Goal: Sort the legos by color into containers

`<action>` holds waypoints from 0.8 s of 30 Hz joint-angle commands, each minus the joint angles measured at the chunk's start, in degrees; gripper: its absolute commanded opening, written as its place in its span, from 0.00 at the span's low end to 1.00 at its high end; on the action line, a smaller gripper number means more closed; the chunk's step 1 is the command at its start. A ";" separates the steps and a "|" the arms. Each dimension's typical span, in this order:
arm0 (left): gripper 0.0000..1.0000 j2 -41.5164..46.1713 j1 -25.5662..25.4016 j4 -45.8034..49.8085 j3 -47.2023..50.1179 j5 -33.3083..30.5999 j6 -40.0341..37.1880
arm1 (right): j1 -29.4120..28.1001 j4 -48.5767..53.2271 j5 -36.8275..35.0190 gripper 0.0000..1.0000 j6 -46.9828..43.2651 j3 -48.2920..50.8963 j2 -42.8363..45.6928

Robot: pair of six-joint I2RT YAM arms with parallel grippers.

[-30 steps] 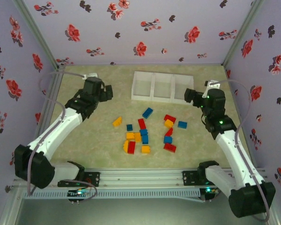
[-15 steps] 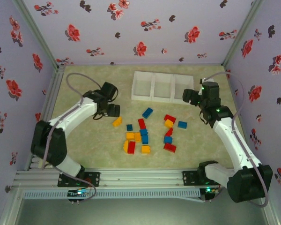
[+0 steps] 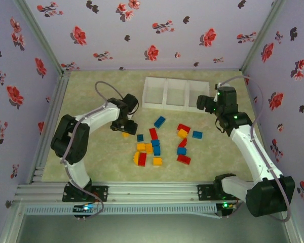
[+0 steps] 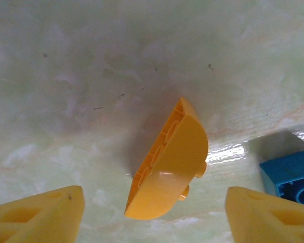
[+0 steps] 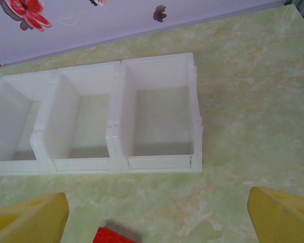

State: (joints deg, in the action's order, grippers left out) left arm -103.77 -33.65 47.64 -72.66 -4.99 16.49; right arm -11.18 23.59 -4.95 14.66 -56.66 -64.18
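On my left gripper [image 4: 153,223], the fingers [image 4: 40,215] stand wide and hold nothing. The yellow brick [image 4: 167,162] lies between them, just ahead of the tips, on the tabletop [image 4: 91,61] left of the loose pile. Its long axis runs diagonally to the closing line, so I judge a wrist turn is needed. The right gripper [image 5: 157,220], also wide and empty, faces the containers [image 5: 116,101] near the far edge.

Red, blue, yellow legos [image 3: 153,133] lie scattered near the white three-bin container [image 3: 164,94]; a curved yellow piece [image 4: 167,162] sits tilted, studs sideways.
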 commanded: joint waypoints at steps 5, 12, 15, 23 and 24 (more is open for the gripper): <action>0.57 -3.65 -0.10 0.70 -3.06 0.82 -1.72 | -0.48 0.92 -0.32 0.90 0.02 -1.65 -0.49; 0.47 -5.77 -0.10 0.64 -3.78 0.85 -1.81 | -0.43 1.21 -0.85 0.89 -0.15 -1.70 -0.60; 0.39 -6.23 -0.10 0.58 -3.93 0.84 -1.72 | -0.42 1.20 -0.93 0.88 -0.07 -1.72 -0.73; 0.22 -7.24 -0.10 0.36 -7.74 0.86 -2.50 | -0.59 0.82 -0.94 0.86 0.33 -1.37 -0.95; 0.21 -7.32 -0.10 0.59 -8.69 0.80 -2.68 | -0.61 1.00 -1.02 0.85 0.32 -1.43 -0.87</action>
State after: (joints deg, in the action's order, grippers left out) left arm -110.15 -33.65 47.24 -78.24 -4.58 14.61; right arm -11.31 24.36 -4.97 14.63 -56.75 -64.69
